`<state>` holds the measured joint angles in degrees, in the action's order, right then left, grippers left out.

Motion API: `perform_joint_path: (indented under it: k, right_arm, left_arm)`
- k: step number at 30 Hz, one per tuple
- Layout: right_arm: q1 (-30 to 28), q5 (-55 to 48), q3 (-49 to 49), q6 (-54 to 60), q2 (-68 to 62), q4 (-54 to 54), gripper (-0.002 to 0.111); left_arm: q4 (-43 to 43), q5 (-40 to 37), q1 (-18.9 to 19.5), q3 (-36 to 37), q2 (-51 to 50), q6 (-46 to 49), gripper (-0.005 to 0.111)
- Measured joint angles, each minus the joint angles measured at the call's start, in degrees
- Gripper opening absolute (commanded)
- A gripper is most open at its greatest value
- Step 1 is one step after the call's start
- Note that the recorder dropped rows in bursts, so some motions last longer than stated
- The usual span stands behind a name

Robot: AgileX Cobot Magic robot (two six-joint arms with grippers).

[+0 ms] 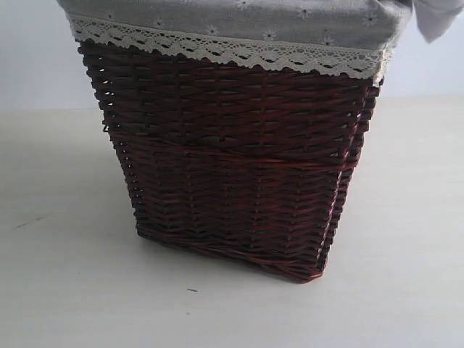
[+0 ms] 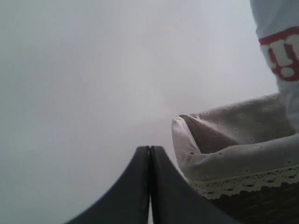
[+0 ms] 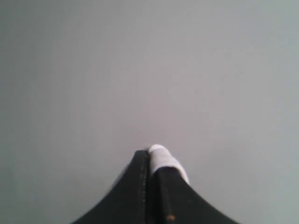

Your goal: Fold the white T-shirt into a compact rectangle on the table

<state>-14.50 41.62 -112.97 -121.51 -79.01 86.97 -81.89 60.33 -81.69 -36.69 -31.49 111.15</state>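
The white T-shirt (image 2: 275, 18) hangs in the air above the basket, its red-outlined lettering (image 2: 282, 56) facing the left wrist camera. A corner of it (image 1: 438, 18) shows at the exterior view's top right edge. My right gripper (image 3: 148, 151) is shut, with a small fold of white cloth (image 3: 161, 158) pinched at its tips over one finger. My left gripper (image 2: 150, 148) is shut with nothing in it, beside the basket's corner. Neither gripper shows in the exterior view. The pale table (image 1: 65, 275) lies around the basket.
A dark wicker basket (image 1: 232, 159) stands in the middle of the table and fills most of the exterior view. Its grey lace-trimmed liner (image 1: 239, 22) folds over the rim, and the liner's corner (image 2: 233, 140) is close to my left fingers.
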Motion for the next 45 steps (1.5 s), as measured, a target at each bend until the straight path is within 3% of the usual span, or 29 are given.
perform_joint_path:
  k: [9, 16, 21, 38, 45]
  right_arm:
    - [-0.1, -4.32, -15.66, -0.11, 3.25, 1.18, 0.0]
    - [-0.1, -7.79, -18.22, -0.11, 7.55, 0.8, 0.0]
    - [-0.1, -2.3, -17.05, -0.11, 9.78, 8.02, 0.0]
    - [-0.1, 8.23, 27.54, -0.11, 22.54, 14.23, 0.0]
    - [-0.1, 14.18, 46.68, -0.11, 30.65, 14.11, 0.0]
  left_arm:
    - [0.0, 0.0, 0.0, 0.0, 0.0, 0.0, 0.0]
    - [-0.23, -1.02, 0.0, 0.0, 0.0, 0.0, 0.0]
    - [-0.79, -1.77, 0.0, 0.0, 0.0, 0.0, 0.0]
    - [-1.55, -3.05, 0.0, 0.4, 0.0, -0.24, 0.0]
    - [1.96, -2.35, 0.0, 5.48, -0.45, -7.53, 0.0]
